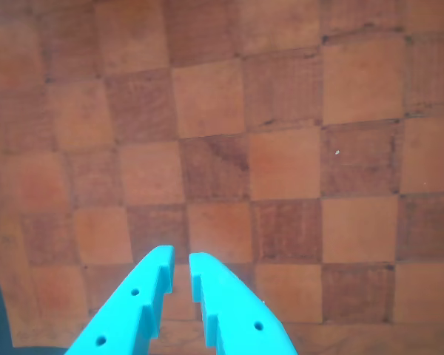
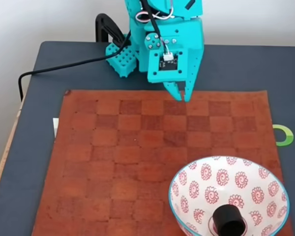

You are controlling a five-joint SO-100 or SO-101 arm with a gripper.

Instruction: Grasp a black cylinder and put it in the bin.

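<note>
The black cylinder [image 2: 229, 221] is seen inside the bin [image 2: 246, 177], near right on the checkered mat [image 2: 113, 162]; the gripper [image 2: 179, 92] is held far.

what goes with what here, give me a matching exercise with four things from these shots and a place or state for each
Things:
1. black cylinder
2. bin
3. hand
4. green ring mark

Places or states:
A. at the far edge of the checkered mat, fingers nearly closed with nothing between them
B. on the dark table just past the mat's right edge in the fixed view
C. lying inside the bowl at its centre
D. on the mat's near right corner in the fixed view

Pairs: 1-C, 2-D, 3-A, 4-B
</note>
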